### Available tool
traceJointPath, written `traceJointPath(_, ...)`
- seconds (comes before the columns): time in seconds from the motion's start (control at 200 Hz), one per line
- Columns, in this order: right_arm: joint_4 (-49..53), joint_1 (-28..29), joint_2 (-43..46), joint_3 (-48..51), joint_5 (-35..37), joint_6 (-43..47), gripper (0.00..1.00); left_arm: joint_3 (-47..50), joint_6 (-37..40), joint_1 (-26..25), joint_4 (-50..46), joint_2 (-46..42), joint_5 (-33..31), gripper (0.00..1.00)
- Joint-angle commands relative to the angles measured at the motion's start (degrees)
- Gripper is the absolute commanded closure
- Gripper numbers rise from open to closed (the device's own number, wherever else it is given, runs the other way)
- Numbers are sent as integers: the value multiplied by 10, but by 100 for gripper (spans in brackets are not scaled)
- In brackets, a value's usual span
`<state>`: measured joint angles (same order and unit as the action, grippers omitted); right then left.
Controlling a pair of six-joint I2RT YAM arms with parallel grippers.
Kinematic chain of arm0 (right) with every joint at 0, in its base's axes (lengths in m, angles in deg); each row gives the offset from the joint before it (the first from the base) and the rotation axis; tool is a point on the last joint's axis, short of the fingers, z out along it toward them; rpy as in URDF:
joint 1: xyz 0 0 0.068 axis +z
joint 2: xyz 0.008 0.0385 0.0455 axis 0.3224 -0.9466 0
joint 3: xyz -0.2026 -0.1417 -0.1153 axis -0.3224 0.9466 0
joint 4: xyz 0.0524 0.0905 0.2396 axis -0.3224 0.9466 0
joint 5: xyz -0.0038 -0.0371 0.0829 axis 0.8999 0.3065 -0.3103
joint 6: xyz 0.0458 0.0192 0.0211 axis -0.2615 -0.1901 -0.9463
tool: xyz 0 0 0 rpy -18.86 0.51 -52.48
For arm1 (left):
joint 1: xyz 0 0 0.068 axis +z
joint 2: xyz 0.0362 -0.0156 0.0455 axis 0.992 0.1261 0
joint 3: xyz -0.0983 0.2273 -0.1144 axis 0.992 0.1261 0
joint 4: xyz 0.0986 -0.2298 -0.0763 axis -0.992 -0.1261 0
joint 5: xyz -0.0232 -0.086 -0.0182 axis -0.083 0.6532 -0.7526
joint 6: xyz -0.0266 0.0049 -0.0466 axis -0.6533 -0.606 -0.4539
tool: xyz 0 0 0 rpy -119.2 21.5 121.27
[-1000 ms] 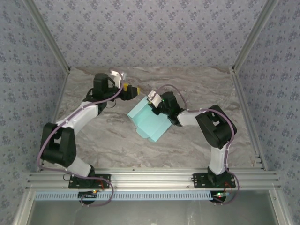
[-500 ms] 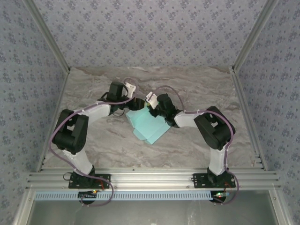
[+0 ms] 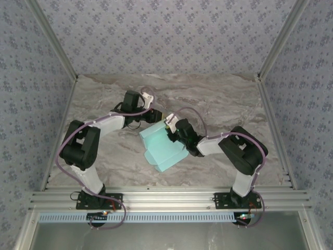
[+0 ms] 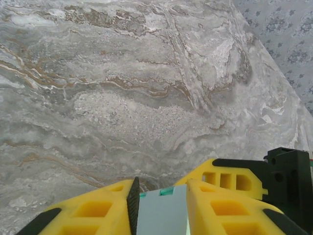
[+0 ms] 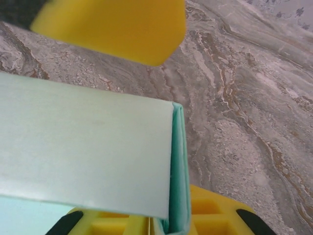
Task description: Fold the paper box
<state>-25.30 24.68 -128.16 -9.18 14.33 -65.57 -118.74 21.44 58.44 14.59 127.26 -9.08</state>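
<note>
1. Left wrist view, at the left gripper (image 4: 161, 191): drawn in to a narrow gap, filled side to side by a pale strip of the paper box (image 4: 161, 215). Not yet pinched. Beyond, bare marble table (image 4: 146, 88).
2. Right wrist view, at the right gripper (image 5: 168, 223): closed on a doubled cyan edge running down between its fingers (image 5: 220, 215), beside a broad flat panel. Cannot tell the owner of the blurred yellow finger (image 5: 112, 29) at the top.
3. Seen from above: both grippers close together at the far corner of the box, mid-table. Partly formed, with a stepped lower end lying flat toward the arm bases.
4. Judged step: raising and squaring a wall at that far corner, well short of a closed box.
5. Next, probably: hold one side firm, swing the neighbouring panel over along its crease, then tuck the tab. Go gently, to avoid buckling thin card.
6. Gained from the wrist views: the grip itself and the doubled edge. Gained from overhead: the whole outline and both arms' reach, though with jaws too small to judge there.
</note>
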Motion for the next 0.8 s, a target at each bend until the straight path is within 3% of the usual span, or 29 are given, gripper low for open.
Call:
traceJointPath(0.0,-47,-3,-13,17,18,21,77,13,-5,-9,12,0,18,68)
traceJointPath(0.375,-139,-3,-31,34,33,38,69,-1,-10,-35,6,25,7,72)
traceJointPath(0.565,-138,-4,-18,33,31,37,67,-4,0,-35,-22,27,-12,80)
traceJointPath(0.795,-140,-10,-20,34,53,18,68,-5,-8,-37,-33,21,-25,83)
